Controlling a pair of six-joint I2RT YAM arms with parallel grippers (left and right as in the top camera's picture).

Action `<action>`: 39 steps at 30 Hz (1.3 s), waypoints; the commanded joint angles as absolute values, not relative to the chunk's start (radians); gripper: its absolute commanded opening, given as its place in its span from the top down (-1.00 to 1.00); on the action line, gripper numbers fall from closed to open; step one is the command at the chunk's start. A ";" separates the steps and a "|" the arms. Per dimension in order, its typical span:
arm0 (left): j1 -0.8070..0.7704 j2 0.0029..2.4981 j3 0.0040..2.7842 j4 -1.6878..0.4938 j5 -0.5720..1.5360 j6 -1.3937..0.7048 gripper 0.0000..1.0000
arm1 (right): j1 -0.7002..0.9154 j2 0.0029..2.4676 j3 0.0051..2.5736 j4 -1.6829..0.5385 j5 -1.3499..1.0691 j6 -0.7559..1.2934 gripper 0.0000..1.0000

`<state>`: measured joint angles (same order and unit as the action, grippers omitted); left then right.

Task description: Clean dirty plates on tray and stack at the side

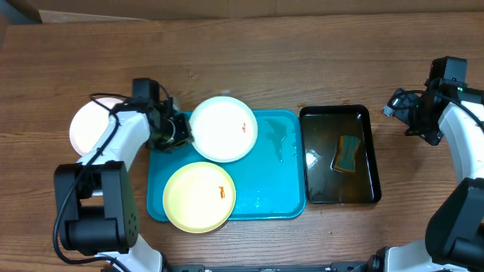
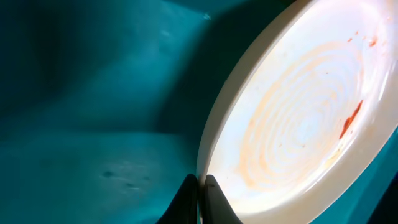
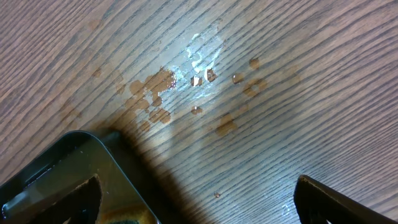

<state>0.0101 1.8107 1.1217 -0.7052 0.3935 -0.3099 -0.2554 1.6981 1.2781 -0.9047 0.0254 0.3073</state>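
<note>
Your left gripper (image 1: 179, 130) pinches the smooth rim of the round, orange-smeared white plate (image 1: 223, 128), at 11 o'clock on the glossy turquoise tray (image 1: 276, 181). The pale yellow plate (image 1: 200, 196) lies at 7 o'clock, overhanging the raised rim. Your right gripper (image 3: 199, 205) hangs spread wide over the droplet-spotted wood-grain table (image 3: 298, 74), holding nothing.

Three plates on show: a white plate (image 1: 223, 128) far on the blue tray (image 1: 276, 177), a second white plate (image 1: 89, 126) out left on the table (image 1: 302, 60), and a yellow plate (image 1: 199, 196) near. That's one blue tray, one black tray (image 1: 338, 111) and one sponge (image 1: 348, 153). Two robot arms: left arm (image 1: 121, 140), right arm (image 1: 463, 132).
</note>
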 commanded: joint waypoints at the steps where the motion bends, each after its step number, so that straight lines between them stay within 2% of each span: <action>1: -0.075 1.823 1.142 -0.714 0.376 -0.285 0.92 | -0.258 1.697 1.289 -0.899 0.024 0.311 -1.00; 8: -0.208 1.823 1.143 -0.723 0.266 -0.296 0.88 | -0.258 1.696 1.289 -0.899 0.024 0.311 -1.00; 10: -0.218 1.823 1.145 -0.723 0.257 -0.303 0.76 | -0.258 1.696 1.289 -0.899 0.024 0.311 -1.00; 12: -0.218 1.823 1.157 -0.725 0.251 -0.311 0.49 | -0.258 1.696 1.289 -0.899 0.024 0.311 -1.00; 14: -0.215 1.823 1.173 -0.725 0.250 -0.310 0.34 | -0.258 1.696 1.289 -0.899 0.024 0.311 -1.00; 20: -0.223 1.825 1.193 -0.641 0.207 -0.282 0.15 | -0.258 1.696 1.289 -0.899 0.024 0.311 -1.00; 30: -0.298 1.830 1.192 -0.566 0.179 -0.205 0.10 | -0.258 1.697 1.289 -0.899 0.024 0.311 -1.00; 37: -0.344 1.856 1.191 -0.560 0.083 -0.205 0.13 | -0.258 1.696 1.289 -0.899 0.024 0.311 -1.00; 39: -0.344 1.872 1.191 -0.559 0.081 -0.206 0.20 | -0.258 1.696 1.289 -0.899 0.024 0.311 -1.00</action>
<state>-0.3405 1.8355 1.1713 -0.5636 0.1230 -0.2287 -0.2554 1.6981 1.2781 -0.9047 0.0250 0.3073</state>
